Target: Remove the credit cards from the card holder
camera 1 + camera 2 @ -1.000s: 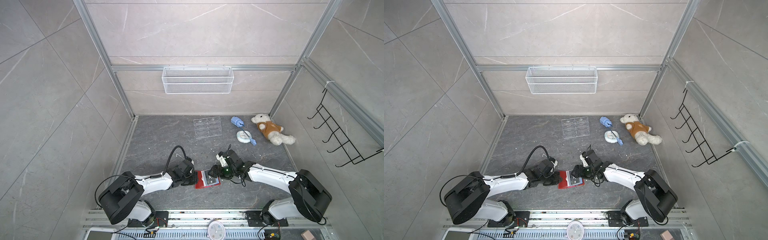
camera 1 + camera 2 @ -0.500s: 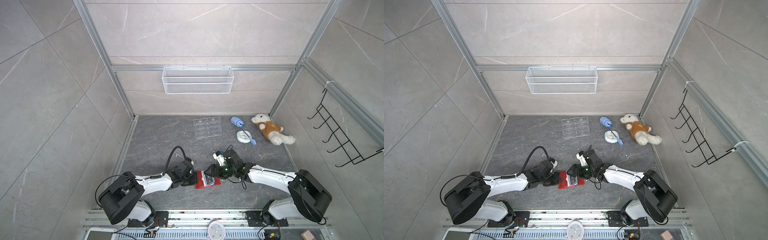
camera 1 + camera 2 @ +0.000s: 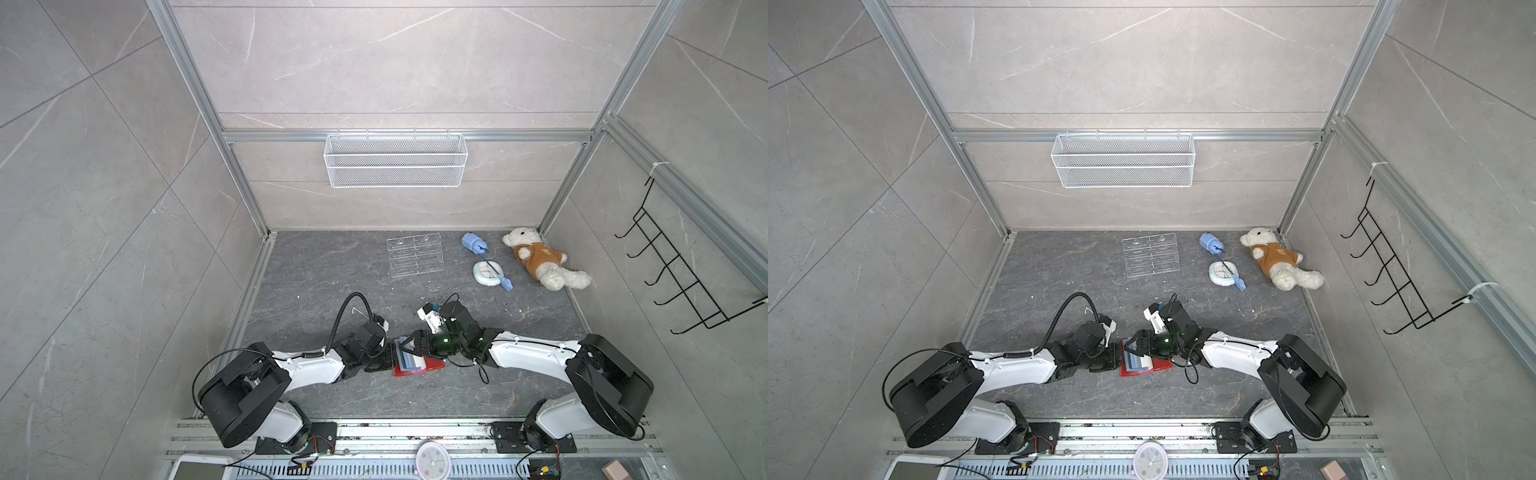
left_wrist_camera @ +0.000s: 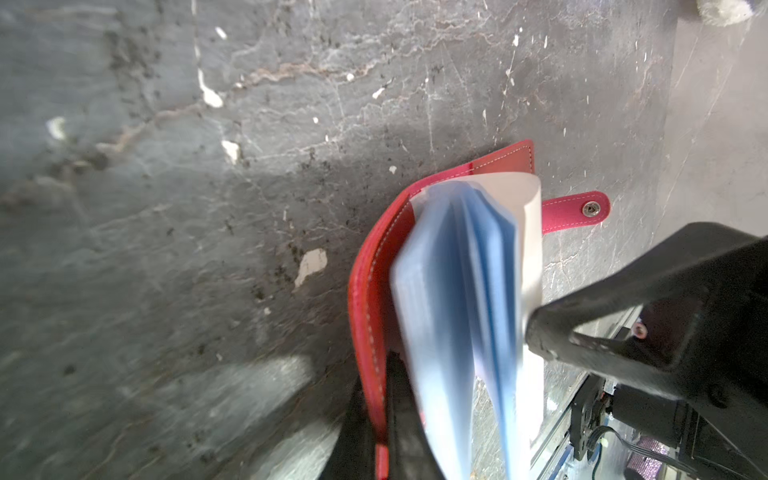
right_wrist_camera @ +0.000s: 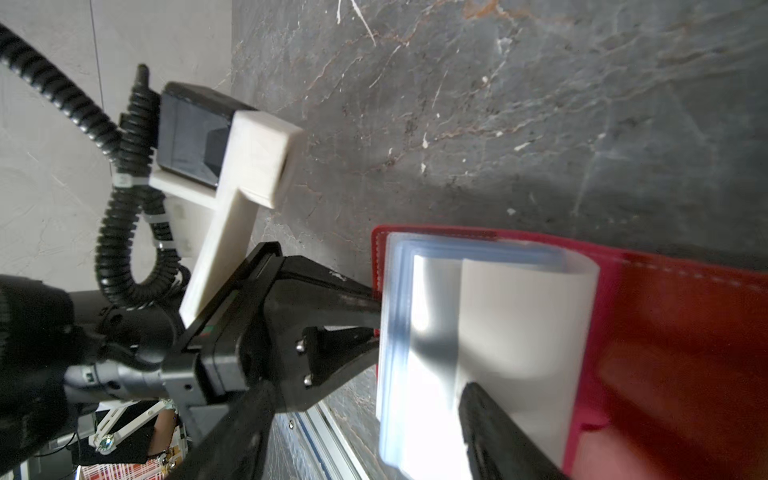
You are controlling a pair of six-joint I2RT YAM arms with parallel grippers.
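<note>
Though flatter before, card holder (image 4: 370,291) half-open.

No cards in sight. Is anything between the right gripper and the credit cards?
Yes. The card holder's fanned blue and clear sleeves lie in between; no card shows. The open right gripper rests a finger on them; the left gripper pinches the red cover.
</note>
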